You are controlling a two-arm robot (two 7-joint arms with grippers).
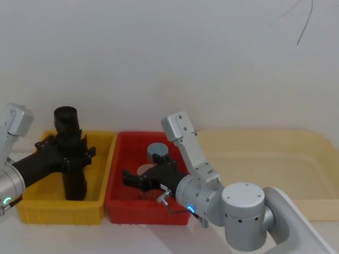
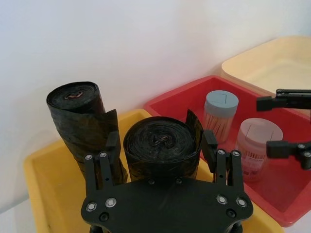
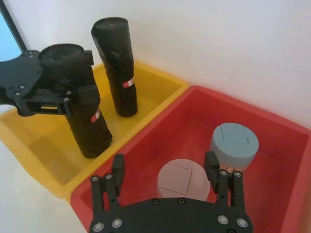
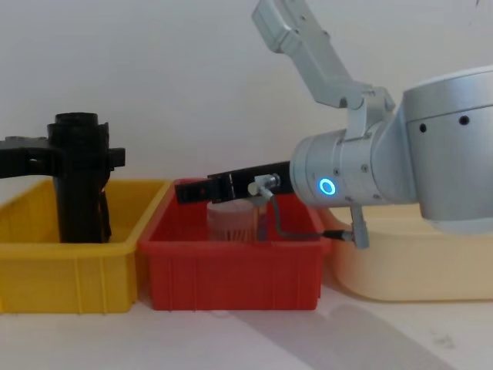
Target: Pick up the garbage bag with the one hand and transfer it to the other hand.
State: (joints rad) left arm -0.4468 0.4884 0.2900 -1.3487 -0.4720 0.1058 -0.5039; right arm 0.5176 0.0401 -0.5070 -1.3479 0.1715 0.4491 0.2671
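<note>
The garbage bag (image 2: 161, 145), a black roll with a red-and-white mark, stands upright in the yellow bin (image 1: 58, 211). My left gripper (image 2: 160, 143), on the green-ringed arm, is shut on the roll near its top, with a finger pressed to each side. In the right wrist view the same roll (image 3: 87, 126) has its foot down in the bin. My right gripper (image 3: 165, 170), on the blue-ringed arm, hangs open over the red bin (image 1: 119, 209), above a pale jar and apart from the bag. It also shows as the open right gripper (image 4: 192, 190) reaching left.
A second black roll (image 3: 116, 63) with a red mark stands behind the held one in the yellow bin. The red bin holds a blue-grey lidded jar (image 3: 234, 145) and a pinkish jar (image 3: 182, 179). A cream tray (image 1: 275, 159) lies to the right, with a white wall behind.
</note>
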